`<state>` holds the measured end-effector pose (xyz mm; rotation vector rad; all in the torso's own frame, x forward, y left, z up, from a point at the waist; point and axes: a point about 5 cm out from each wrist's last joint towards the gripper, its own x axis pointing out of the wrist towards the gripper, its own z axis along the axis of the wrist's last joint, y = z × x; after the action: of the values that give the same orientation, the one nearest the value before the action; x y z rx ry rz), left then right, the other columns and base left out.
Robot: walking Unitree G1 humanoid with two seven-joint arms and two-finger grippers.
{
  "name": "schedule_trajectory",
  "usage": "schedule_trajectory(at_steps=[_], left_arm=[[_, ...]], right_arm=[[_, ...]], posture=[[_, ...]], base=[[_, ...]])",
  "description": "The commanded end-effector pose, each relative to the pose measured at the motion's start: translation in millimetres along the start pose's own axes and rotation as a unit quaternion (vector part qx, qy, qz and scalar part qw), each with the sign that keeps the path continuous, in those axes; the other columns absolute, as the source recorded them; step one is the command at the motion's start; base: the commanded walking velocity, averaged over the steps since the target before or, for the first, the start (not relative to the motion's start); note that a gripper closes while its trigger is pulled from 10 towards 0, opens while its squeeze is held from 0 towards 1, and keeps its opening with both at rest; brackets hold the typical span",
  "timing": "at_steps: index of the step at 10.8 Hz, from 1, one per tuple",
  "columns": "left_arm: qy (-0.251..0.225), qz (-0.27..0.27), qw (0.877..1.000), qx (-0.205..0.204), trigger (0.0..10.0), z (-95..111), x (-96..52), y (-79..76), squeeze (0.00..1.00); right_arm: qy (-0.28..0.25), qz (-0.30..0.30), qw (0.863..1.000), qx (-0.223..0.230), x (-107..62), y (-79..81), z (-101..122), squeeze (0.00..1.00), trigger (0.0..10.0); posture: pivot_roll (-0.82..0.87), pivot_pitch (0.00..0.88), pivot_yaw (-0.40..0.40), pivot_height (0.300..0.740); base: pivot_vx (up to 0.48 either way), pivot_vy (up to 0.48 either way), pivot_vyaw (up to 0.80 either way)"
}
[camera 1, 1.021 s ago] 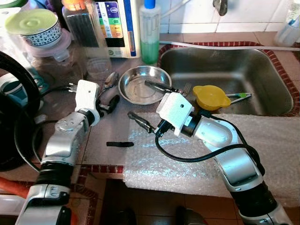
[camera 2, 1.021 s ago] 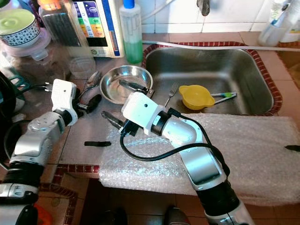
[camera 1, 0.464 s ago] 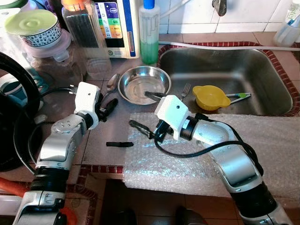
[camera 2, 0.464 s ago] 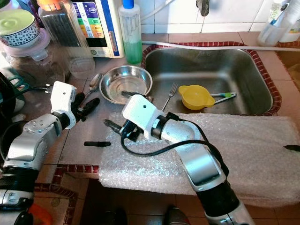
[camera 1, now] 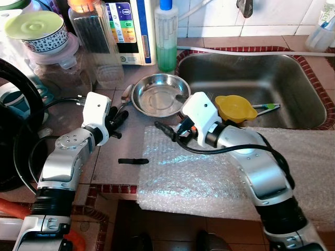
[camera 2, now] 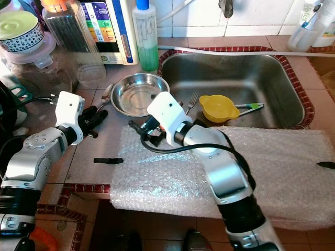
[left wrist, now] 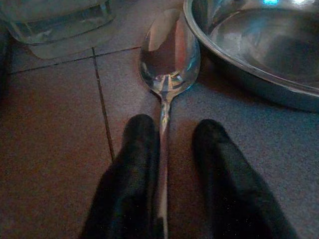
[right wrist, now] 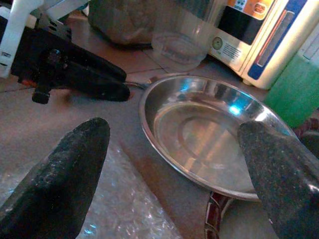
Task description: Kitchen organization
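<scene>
Since a second ago: right gripper (camera 1: 174, 115) lowered toward the steel bowl's near rim, one finger over the far-left corner of the bubble wrap (camera 1: 209, 172); left gripper (left wrist: 172, 164) eased forward along the counter (camera 1: 112, 151) to straddle the spoon (left wrist: 168, 59).

Now: spoon flat on the counter, just beside the bowl's left rim, bowl end away from the wrist, handle running back between the two left fingers (left wrist: 132, 149). Left jaws apart, one finger touching or nearly touching the handle, the other clear of it; nothing clamped yet. Right fingers (right wrist: 75, 159) spread wide, empty, aimed at the bowl's near rim, no contact to be made out. Bowl empty, upright, near the sink's (camera 1: 293, 78) left edge. Yellow cup (camera 1: 235, 108) and fork (camera 1: 208, 98) lying in the sink. Small black piece (camera 1: 133, 161) loose on the counter toward the front edge.

Step in hand, by judgement: gathering the spoon, probably for dropping into the bowl or sink. Next move: close squarely on the thin handle, low against the tile, then lift without skidding it; thin flat metal, likely to slip or pivot if pinched off-centre. Right arm best kept clear of the left gripper's path.
</scene>
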<state>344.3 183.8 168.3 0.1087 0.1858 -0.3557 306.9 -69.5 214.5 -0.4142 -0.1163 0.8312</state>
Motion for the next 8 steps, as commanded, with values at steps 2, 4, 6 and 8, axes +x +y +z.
schedule_trajectory(at_steps=[2,4,6,8], left_arm=[[0.074,0.01,0.997,-0.01,0.0,-31.5,-5.6,3.0,0.0],[0.081,0.028,0.996,-0.003,0.0,-34.2,-9.7,8.4,0.0],[0.086,0.039,0.996,-0.003,0.0,-37.6,-15.9,13.2,0.0],[0.09,0.055,0.994,0.0,0.0,-41.4,-23.4,19.1,0.0]], right_arm=[[-0.001,0.005,1.0,-0.003,2.3,1.6,3.2,0.21,10.0],[-0.003,0.007,1.0,-0.003,2.6,2.5,3.2,0.22,10.0],[-0.003,0.007,1.0,-0.005,3.1,2.1,2.7,0.21,10.0],[-0.006,0.005,1.0,-0.008,3.5,0.7,3.3,0.21,10.0]], posture=[[-0.1,0.214,0.073,0.74],[-0.1,0.217,0.07,0.74],[-0.1,0.217,0.068,0.74],[-0.09,0.218,0.066,0.74]], base=[[0.0,0.0,0.0],[0.0,0.0,0.0],[0.0,0.0,0.0],[0.0,0.0,0.0]])
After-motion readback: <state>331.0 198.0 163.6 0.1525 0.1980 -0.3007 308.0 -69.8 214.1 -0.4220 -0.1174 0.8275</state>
